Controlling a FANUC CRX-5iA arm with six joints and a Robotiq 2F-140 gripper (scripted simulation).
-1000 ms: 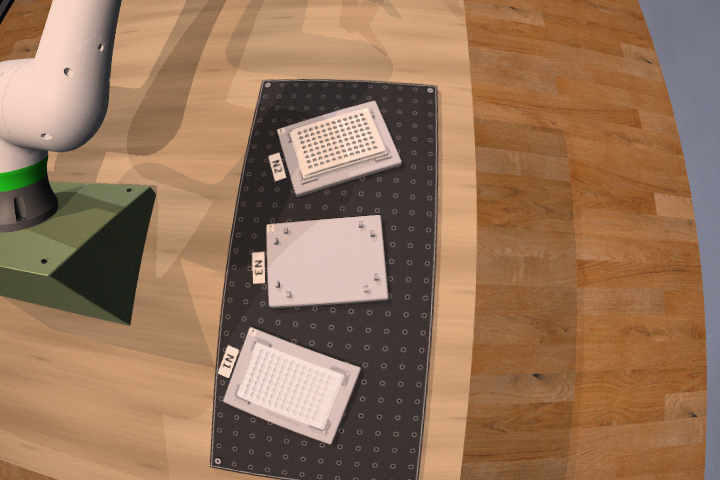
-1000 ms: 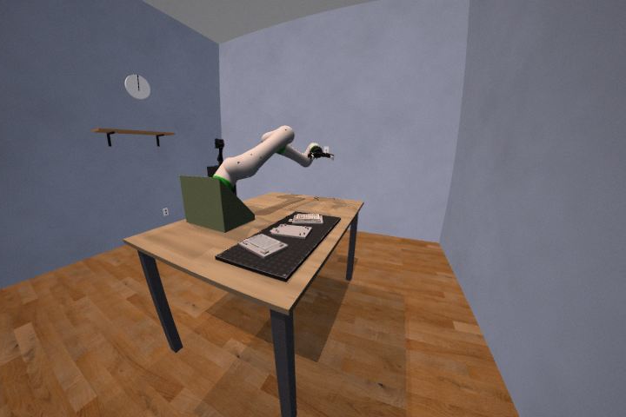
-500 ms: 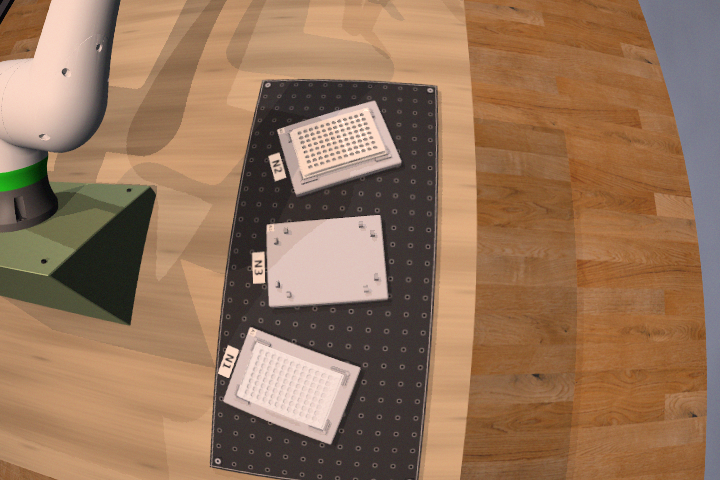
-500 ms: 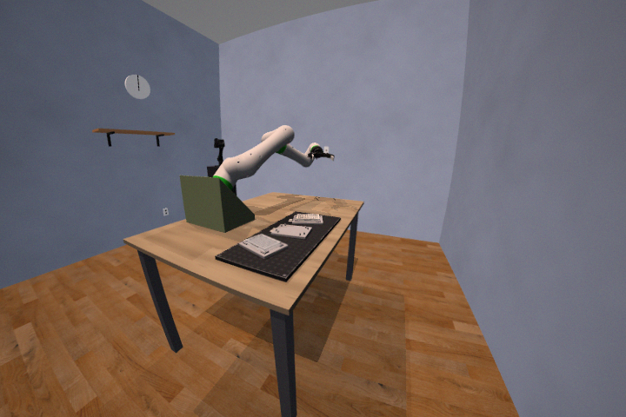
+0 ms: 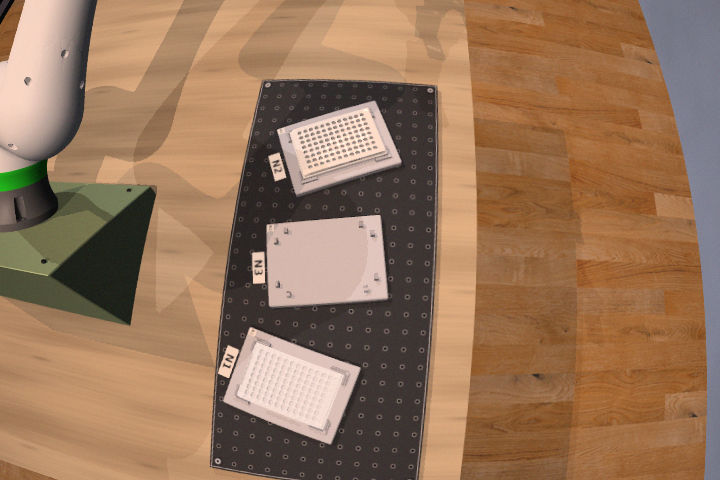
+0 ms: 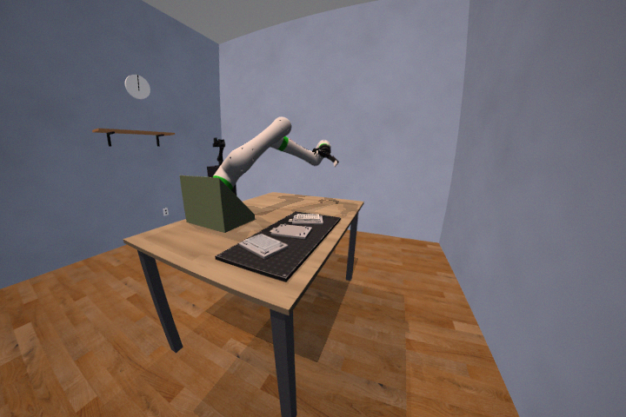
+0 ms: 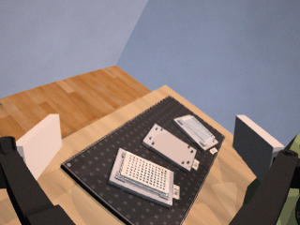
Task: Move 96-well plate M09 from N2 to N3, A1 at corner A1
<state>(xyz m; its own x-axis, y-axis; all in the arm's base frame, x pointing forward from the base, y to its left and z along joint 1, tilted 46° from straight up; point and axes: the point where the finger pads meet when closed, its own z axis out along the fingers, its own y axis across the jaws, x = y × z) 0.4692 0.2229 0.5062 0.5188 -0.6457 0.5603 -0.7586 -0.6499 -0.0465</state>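
The 96-well plate M09 (image 5: 338, 141) lies flat on nest N2 (image 5: 341, 169) at the far end of the black deck; it also shows nearest in the wrist view (image 7: 142, 176). Landing nest N3 (image 5: 326, 261) is bare in the deck's middle, with small locators at its corners, and shows in the wrist view (image 7: 171, 146). Plate M06 (image 5: 290, 384) sits on nest N1 at the near end. My gripper (image 6: 330, 158) is open and empty, high above the table's far end, well clear of M09. Its two fingers frame the wrist view (image 7: 149, 139).
The black perforated deck (image 5: 332, 283) carries all three nests in a row. The arm's green pedestal (image 5: 72, 249) stands on the table to the left of the deck. The table edge (image 5: 465, 254) runs close along the deck's right side.
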